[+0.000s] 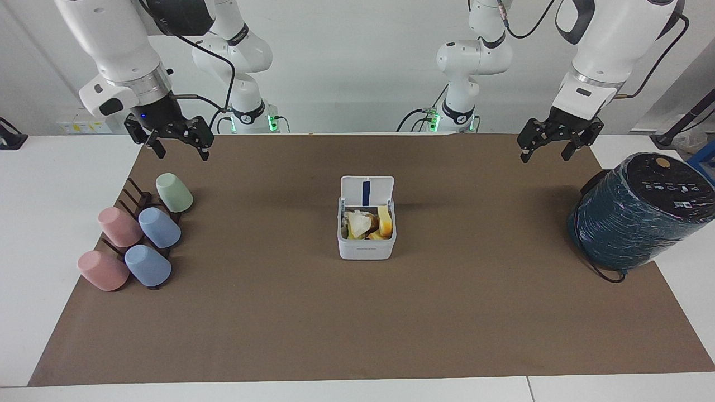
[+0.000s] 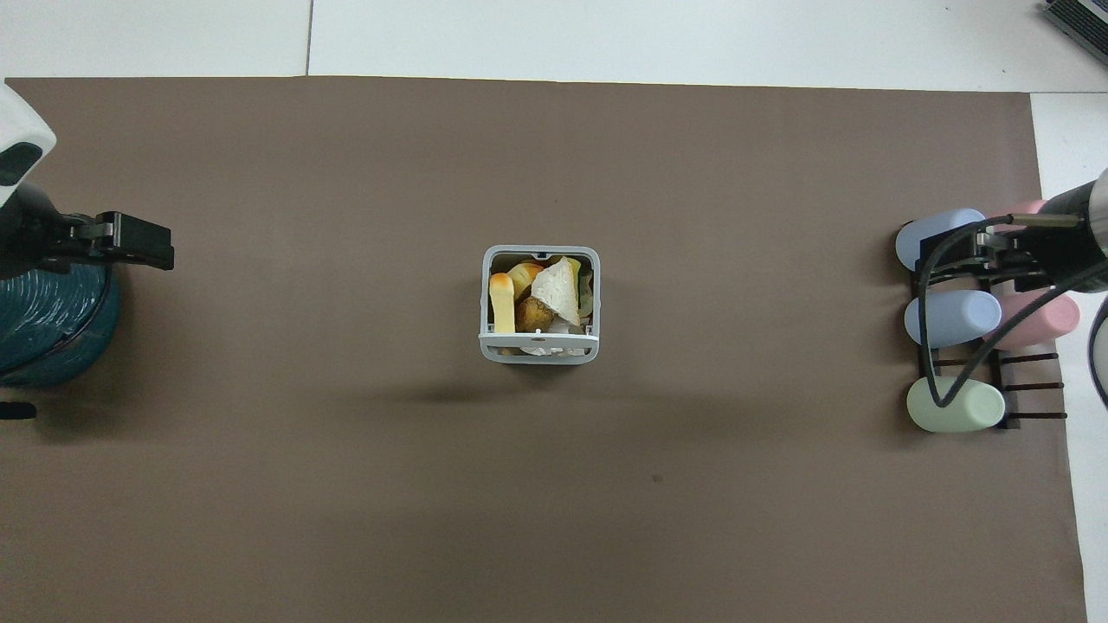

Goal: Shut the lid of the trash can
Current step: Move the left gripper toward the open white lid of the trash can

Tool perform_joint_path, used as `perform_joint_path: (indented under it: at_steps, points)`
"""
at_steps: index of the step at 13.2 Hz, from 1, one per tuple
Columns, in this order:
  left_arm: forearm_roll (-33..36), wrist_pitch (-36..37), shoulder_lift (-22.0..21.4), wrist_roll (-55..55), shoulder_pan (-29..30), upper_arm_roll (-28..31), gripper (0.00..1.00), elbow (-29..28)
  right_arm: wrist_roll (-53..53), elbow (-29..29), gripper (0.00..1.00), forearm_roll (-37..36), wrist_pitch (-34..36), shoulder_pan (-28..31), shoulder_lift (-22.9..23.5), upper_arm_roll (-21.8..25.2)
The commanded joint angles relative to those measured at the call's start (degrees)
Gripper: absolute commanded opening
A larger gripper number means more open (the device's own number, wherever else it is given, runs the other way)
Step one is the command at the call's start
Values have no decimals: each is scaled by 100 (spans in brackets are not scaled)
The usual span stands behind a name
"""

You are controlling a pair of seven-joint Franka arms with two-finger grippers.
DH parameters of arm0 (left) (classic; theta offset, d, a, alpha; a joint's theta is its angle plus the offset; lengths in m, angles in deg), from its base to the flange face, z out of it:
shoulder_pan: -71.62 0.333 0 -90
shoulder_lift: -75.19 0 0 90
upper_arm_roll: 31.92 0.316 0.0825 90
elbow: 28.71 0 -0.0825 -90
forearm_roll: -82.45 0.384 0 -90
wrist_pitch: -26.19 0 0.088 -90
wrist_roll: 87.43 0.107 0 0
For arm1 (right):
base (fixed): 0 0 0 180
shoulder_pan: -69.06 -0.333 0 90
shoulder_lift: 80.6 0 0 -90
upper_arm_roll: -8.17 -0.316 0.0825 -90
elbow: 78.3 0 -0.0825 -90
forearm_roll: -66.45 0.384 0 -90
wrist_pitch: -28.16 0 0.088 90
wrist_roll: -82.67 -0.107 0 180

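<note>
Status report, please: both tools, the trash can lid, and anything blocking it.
Left tool open, right tool open, both raised, waiting. Lid upright, trash can open, full. Nothing in the way.

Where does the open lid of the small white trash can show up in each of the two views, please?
Facing view: the lid stands upright at the picture's middle, on the trash can edge nearer the robots, blue strip showing.
Overhead view: it is seen edge-on, a thin white bar along the can's lower edge.
Shared landmark: the green cup, toward the right arm's end of the table.
</note>
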Motion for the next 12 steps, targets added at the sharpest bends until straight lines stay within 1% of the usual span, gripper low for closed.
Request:
perform_joint_path:
  at_steps: [1, 3, 5, 6, 7, 8, 9, 10, 11, 12]
  points:
    - [34, 178, 108, 79, 16, -33, 100, 201, 170, -43, 100, 146, 60, 27, -53, 2]
    - [17, 169, 99, 53, -37, -50, 100, 157, 170, -43, 100, 146, 60, 27, -53, 2]
    - [8, 186, -6, -8, -150, -111, 100, -79, 170, -43, 100, 146, 60, 27, -53, 2]
    - [8, 169, -119, -130, -334, -112, 83, -316, 170, -43, 100, 146, 60, 27, -53, 2]
    - [-1, 125, -216, -523, -466, -120, 66, -501, 170, -43, 100, 146, 60, 27, -53, 2]
    - [-10, 81, -287, -1058, -694, -129, 44, -633, 170, -43, 100, 146, 60, 27, -53, 2]
    - [-18, 46, -331, -1559, -1001, -121, 26, -713, 170, -43, 100, 146, 60, 27, -53, 2]
    - [-18, 20, -358, -1947, -1265, -129, 13, -783, 170, -43, 100, 146, 60, 27, -53, 2]
    - [-18, -85, -454, -2255, -1537, -129, 5, -940, 170, -43, 100, 146, 60, 27, -53, 2]
    - [-27, -365, -516, -2589, -1775, -129, 1, -1133, 170, -43, 100, 146, 60, 27, -53, 2]
